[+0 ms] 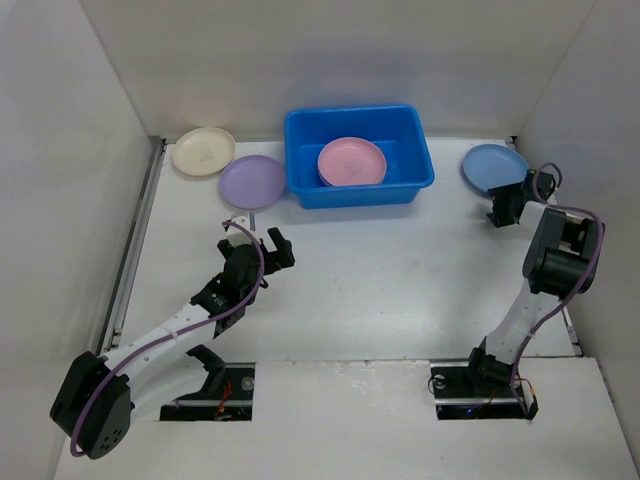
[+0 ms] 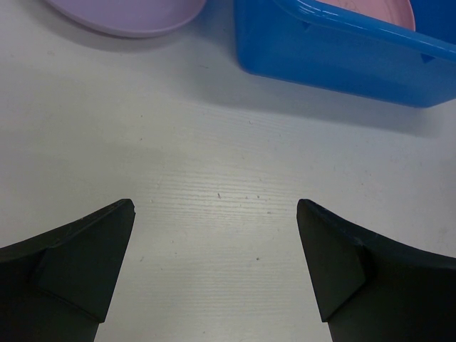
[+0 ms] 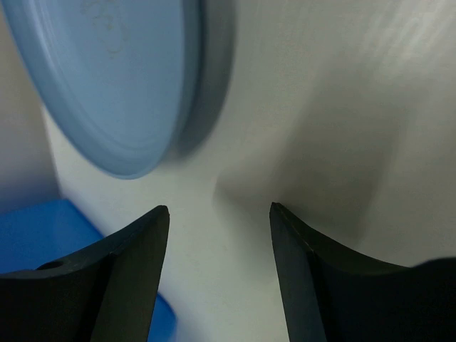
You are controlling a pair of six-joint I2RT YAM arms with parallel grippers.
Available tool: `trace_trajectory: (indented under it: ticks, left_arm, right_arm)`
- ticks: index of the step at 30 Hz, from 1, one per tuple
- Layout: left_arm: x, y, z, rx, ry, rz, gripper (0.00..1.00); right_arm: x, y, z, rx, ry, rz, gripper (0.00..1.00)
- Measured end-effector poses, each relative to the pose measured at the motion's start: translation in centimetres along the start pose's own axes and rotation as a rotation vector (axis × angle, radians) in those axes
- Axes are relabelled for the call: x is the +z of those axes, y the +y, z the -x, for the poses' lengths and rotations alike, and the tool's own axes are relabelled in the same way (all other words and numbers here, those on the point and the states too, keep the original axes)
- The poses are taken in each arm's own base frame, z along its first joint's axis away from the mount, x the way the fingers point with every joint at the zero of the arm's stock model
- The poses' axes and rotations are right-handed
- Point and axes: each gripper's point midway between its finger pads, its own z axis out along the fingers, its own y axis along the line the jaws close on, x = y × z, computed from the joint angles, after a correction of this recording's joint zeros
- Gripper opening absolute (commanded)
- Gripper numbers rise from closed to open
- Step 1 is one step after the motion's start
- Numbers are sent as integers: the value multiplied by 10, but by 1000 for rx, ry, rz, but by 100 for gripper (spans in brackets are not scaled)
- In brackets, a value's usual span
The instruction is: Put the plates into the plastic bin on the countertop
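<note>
At the far left, the cream plate (image 1: 203,152) and the lavender plate (image 1: 252,181) lie flat on the countertop (image 1: 400,270). Their edges meet, and they sit just beside the left end of the plastic bin (image 1: 358,195), so neither is in it yet. Your left gripper (image 1: 258,236) sits just in front of the lavender plate. Its fingers are spread wide, and the left wrist view shows only bare surface between them. I judge it is lined up to take that plate by its near rim. Inside the bin a pink plate (image 1: 351,162) lies flat, a little left of centre; whether others sit beneath it I cannot tell. Right of the bin, the light blue plate (image 1: 495,168) rests on the countertop, apart from the tub. Your right gripper (image 1: 505,210) is at that plate's near edge, fingers parted and empty, pointed at the rim. It looks placed to slip a finger under the shallow lip.
</note>
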Motion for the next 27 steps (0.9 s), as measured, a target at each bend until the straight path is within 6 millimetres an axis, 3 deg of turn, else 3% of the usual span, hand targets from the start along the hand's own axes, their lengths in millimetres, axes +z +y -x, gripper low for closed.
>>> trace_trajectory:
  ticks: [7, 14, 23, 27]
  left_arm:
    - [0, 0, 0, -1, 0, 0, 100]
    - [0, -1, 0, -3, 1, -2, 100]
    - [0, 0, 0, -9, 2, -1, 100]
    - [0, 0, 0, -10, 2, -2, 100]
  right_arm:
    - [12, 29, 8, 98, 5, 88, 65]
    - [18, 41, 15, 152, -7, 116, 64]
    - [35, 38, 15, 227, 0, 104, 58]
    - [38, 36, 17, 258, -6, 95, 51]
